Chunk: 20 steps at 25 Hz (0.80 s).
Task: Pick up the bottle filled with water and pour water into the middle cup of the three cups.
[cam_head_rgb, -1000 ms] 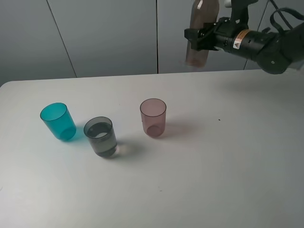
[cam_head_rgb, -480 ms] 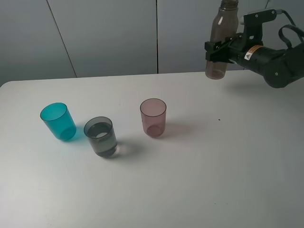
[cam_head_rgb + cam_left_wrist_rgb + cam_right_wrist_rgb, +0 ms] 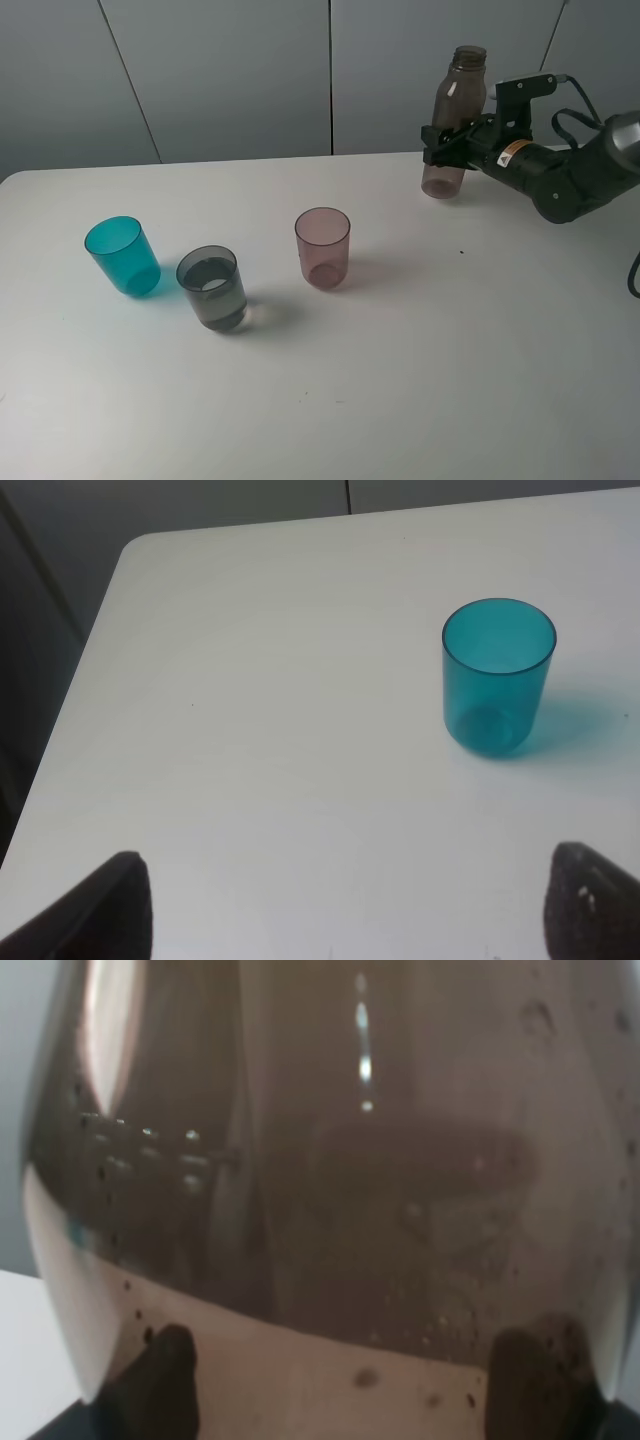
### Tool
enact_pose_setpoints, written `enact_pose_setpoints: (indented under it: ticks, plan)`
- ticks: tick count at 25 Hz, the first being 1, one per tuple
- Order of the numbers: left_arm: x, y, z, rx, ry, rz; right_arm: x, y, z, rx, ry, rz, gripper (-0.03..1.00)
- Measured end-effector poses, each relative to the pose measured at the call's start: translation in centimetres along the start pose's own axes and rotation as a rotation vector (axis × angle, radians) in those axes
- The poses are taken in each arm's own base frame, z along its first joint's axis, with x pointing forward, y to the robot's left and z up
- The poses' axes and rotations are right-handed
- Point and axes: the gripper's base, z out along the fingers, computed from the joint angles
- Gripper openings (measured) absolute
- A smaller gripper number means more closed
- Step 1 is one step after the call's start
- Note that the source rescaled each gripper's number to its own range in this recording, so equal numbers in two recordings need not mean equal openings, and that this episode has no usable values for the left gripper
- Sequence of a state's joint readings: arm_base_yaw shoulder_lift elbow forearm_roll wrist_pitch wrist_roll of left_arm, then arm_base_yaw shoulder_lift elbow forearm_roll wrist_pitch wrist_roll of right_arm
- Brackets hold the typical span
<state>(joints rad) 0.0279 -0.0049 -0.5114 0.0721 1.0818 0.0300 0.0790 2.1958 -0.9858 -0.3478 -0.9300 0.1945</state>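
My right gripper (image 3: 447, 140) is shut on the smoky brown-grey bottle (image 3: 452, 115) and holds it upright at the back right of the table, its base at or just above the surface. The bottle (image 3: 330, 1180) fills the right wrist view, between the fingertips (image 3: 160, 1380). The three cups stand in a row at the left front: teal cup (image 3: 122, 256), smoky grey middle cup (image 3: 212, 288) with water in it, pink cup (image 3: 322, 247). My left gripper (image 3: 340, 905) is open above the table's left end, short of the teal cup (image 3: 497, 676).
The white table (image 3: 400, 360) has its left edge and rounded corner in the left wrist view (image 3: 110, 590). Grey wall panels (image 3: 230, 70) stand behind the table's back edge.
My right arm has carried the bottle right and down, from high above the back edge to table level. The cups have not moved.
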Motion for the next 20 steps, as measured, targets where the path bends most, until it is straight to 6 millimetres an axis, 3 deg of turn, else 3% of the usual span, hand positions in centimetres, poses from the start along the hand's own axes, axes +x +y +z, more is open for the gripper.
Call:
enact_pose_setpoints:
  ticks: [11,20]
  plan:
    - [0.0,0.0,0.0,0.0,0.0,0.0,1.5,0.0,0.2,-0.008,0.02,-0.009,0.03]
    - [0.0,0.0,0.0,0.0,0.0,0.0,1.6,0.1,0.2,-0.017,0.021,-0.016,0.03]
